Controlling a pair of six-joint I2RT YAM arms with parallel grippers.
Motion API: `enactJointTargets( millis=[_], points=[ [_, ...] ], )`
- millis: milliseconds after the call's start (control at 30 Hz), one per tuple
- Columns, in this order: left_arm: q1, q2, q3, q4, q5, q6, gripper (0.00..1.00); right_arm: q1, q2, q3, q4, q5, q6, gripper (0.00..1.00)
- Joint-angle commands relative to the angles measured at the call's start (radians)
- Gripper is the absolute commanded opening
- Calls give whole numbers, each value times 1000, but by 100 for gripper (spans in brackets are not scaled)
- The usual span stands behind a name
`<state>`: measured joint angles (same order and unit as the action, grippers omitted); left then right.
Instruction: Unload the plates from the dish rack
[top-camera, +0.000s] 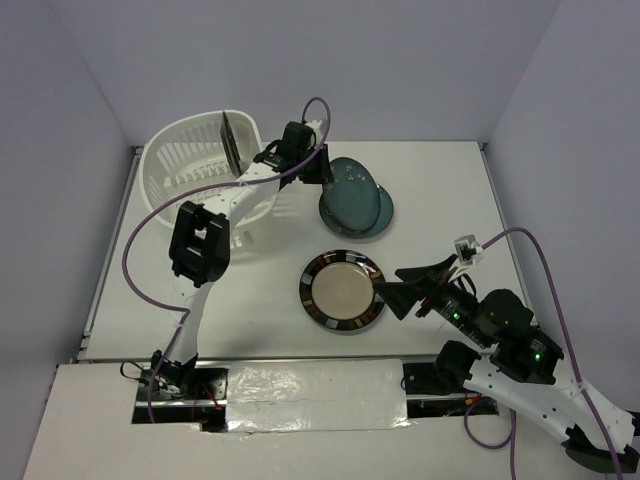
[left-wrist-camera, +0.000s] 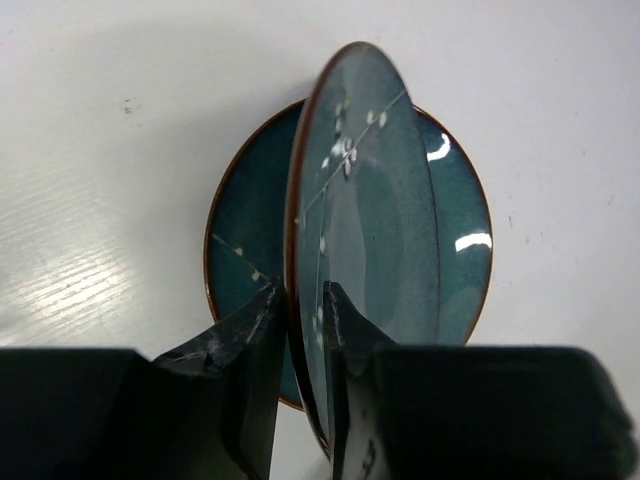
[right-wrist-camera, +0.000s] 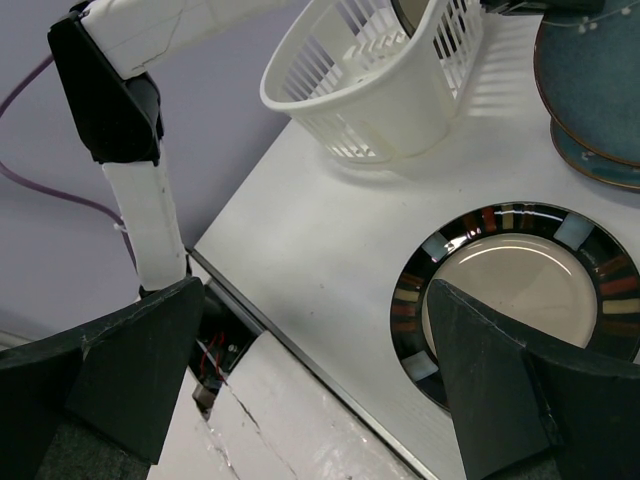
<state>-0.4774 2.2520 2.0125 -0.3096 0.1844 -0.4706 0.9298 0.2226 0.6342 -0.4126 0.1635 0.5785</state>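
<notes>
One tilted teal plate (left-wrist-camera: 365, 210), pinched by the left fingers (left-wrist-camera: 245, 350), leans over a flat teal plate (left-wrist-camera: 245, 230) near the tabletop's (top-camera: 450, 180) far edge; right fingers (right-wrist-camera: 130, 350) spread wide; an upright plate (top-camera: 232, 143) stands in the far-left dish rack (top-camera: 165, 165).

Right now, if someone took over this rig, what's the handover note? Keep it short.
Left gripper: shut on a teal plate by its rim, holding it tilted over a second teal plate that lies flat on the table.
Right gripper: fingers open, empty, beside the beige plate, which is flat on the table.
Done: two plates out, a third in hand.
Left: set the held plate down, then fetch the upright plate standing in the dish rack.
</notes>
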Motion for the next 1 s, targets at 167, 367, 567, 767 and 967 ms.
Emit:
enactJointTargets(
  millis=[167, 367, 567, 767, 967],
  points=[
    [-13, 20, 29, 63, -57, 30, 32, 6, -6, 33, 11, -5, -8, 100],
    [-20, 43, 22, 63, -89, 35, 36, 7, -3, 33, 9, -7, -8, 100],
    [-43, 69, 31, 49, -144, 53, 41, 6, -6, 30, 12, -10, -8, 100],
    [-47, 81, 34, 50, -174, 56, 45, 6, -8, 32, 11, -12, -8, 100],
    [-47, 103, 43, 43, -180, 56, 51, 4, -9, 32, 11, -16, -6, 100]
  ],
)
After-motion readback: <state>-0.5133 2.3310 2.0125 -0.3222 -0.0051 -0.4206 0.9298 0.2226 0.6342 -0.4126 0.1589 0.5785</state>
